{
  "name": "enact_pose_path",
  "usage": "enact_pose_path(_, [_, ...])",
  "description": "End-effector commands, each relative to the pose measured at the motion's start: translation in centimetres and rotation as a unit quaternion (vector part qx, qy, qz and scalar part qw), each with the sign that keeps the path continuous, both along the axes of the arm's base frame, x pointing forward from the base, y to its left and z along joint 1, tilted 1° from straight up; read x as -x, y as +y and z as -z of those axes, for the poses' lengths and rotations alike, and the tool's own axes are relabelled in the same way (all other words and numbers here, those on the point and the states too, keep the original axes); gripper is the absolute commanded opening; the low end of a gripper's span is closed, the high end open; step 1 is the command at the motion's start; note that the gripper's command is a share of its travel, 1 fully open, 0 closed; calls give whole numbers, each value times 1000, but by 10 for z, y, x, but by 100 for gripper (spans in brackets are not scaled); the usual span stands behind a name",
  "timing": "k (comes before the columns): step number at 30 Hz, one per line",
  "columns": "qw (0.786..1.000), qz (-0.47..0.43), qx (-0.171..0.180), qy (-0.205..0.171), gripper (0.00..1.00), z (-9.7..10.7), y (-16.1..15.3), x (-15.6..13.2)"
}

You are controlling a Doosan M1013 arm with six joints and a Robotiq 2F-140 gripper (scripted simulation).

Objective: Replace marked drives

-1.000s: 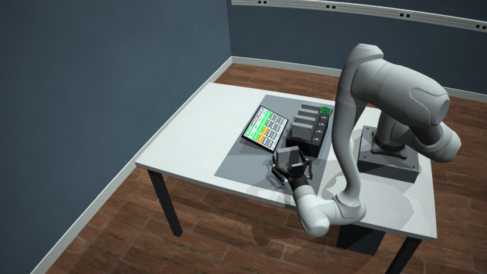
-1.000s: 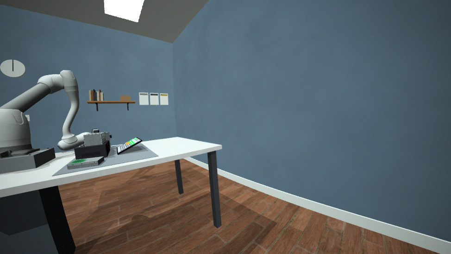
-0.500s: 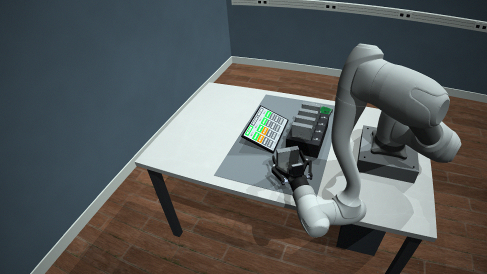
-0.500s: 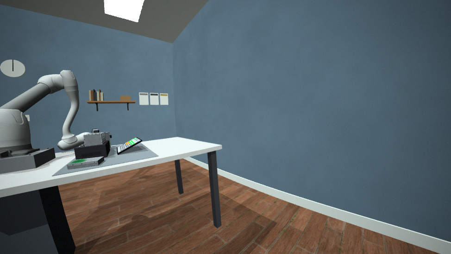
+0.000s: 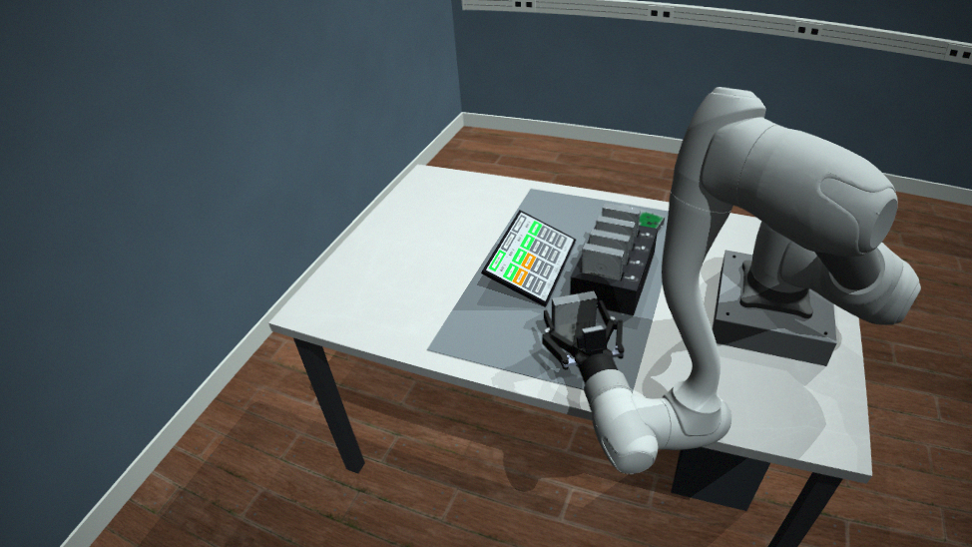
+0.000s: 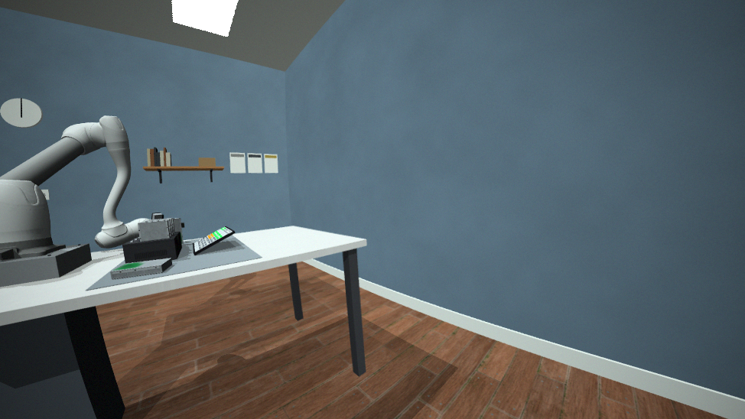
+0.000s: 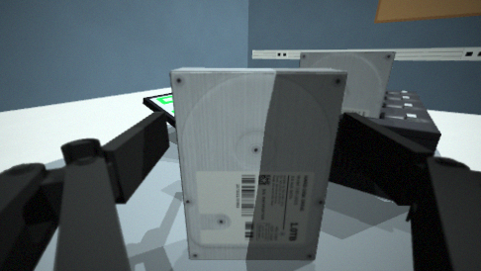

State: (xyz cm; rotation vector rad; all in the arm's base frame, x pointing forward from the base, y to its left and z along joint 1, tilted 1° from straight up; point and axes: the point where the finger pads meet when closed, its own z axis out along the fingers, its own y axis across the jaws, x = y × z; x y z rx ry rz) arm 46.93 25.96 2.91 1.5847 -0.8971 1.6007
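Grey metal drive, one, out of the dock: top view, upright just beside the dock's near end, between the fingers of the gripper. Four seated drives, in a row in the dock. One green-marked drive, beyond the dock's far end. One tilted screen, beside the dock, green and orange cells lit.

Exterior view: green-marked drive flat on the grey mat, in front of the dock; the screen to the dock's other side.

Wrist view: gripper spread wide, apparently gripping nothing, its fingers flanking the upright drive, label showing; a gap shows on one side, the other side is hard to judge. Dock behind.

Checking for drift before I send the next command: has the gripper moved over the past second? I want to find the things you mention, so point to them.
No visible movement: in the top view, the gripper (image 5: pixel 577 313) (image 7: pixel 253 130) keeps the same place against the dock (image 5: pixel 608 293) (image 6: pixel 148 251) (image 7: pixel 418 128).
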Motion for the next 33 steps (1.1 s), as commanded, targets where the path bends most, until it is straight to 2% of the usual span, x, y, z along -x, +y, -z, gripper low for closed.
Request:
enact_pose_path(1, [1000, 0, 0, 0, 89, -1, 0, 0])
enact_pose_path(33, [1000, 0, 0, 0, 89, 0, 8, 5])
